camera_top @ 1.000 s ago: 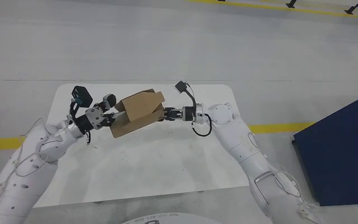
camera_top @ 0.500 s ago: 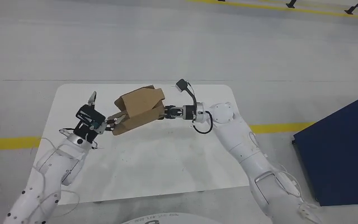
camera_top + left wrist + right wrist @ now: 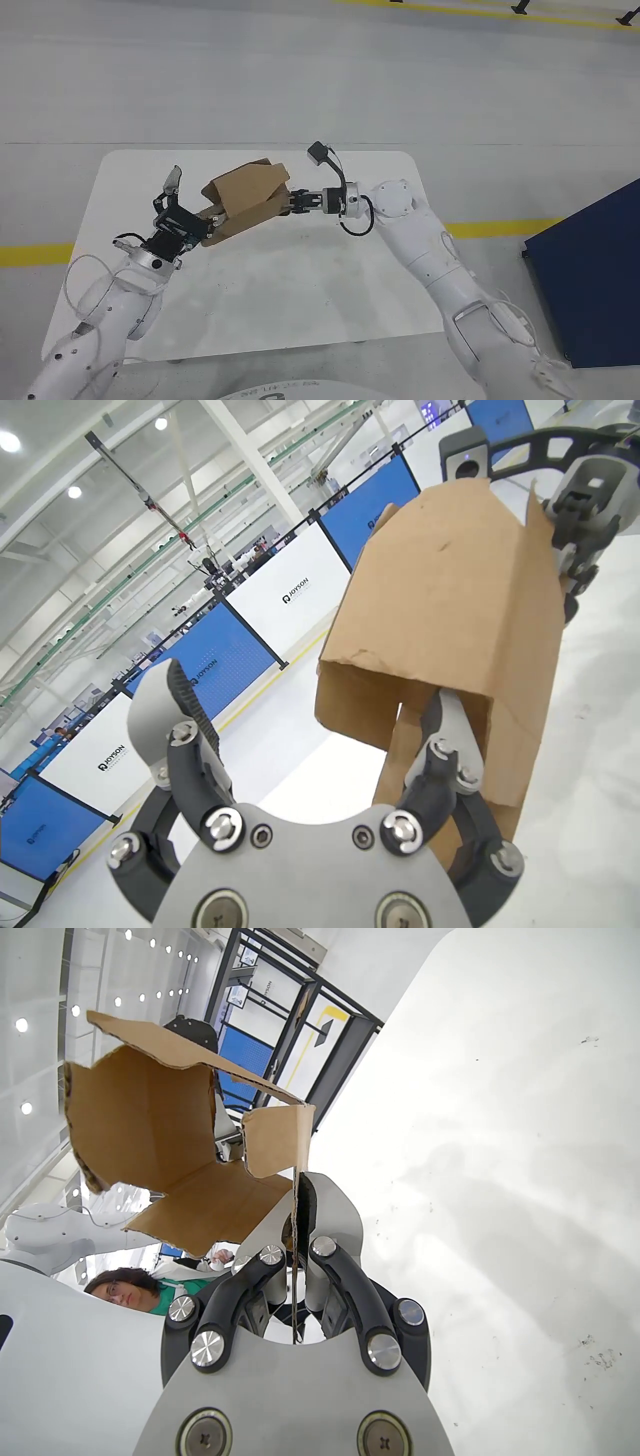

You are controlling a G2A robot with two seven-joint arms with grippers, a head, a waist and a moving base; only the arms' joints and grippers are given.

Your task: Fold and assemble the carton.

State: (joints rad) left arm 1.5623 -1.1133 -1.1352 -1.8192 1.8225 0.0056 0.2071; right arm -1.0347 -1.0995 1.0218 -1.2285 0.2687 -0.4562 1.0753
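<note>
A brown cardboard carton, partly opened into a tube, is held above the white table between both arms. My right gripper is shut on the thin edge of one flap; the carton's other flaps spread open beyond it. My left gripper is open at the carton's opposite end. One finger reaches inside the open end and the other finger stands outside in free air. In the left wrist view my right gripper shows behind the carton.
The white table has rounded corners, with bare surface in front of and beside the arms. A dark blue panel stands on the floor to the right, off the table.
My left wrist has turned and its arm has swung inward; the gripper now stands open at the carton's end. The carton has shifted slightly left. The right gripper keeps its hold.
</note>
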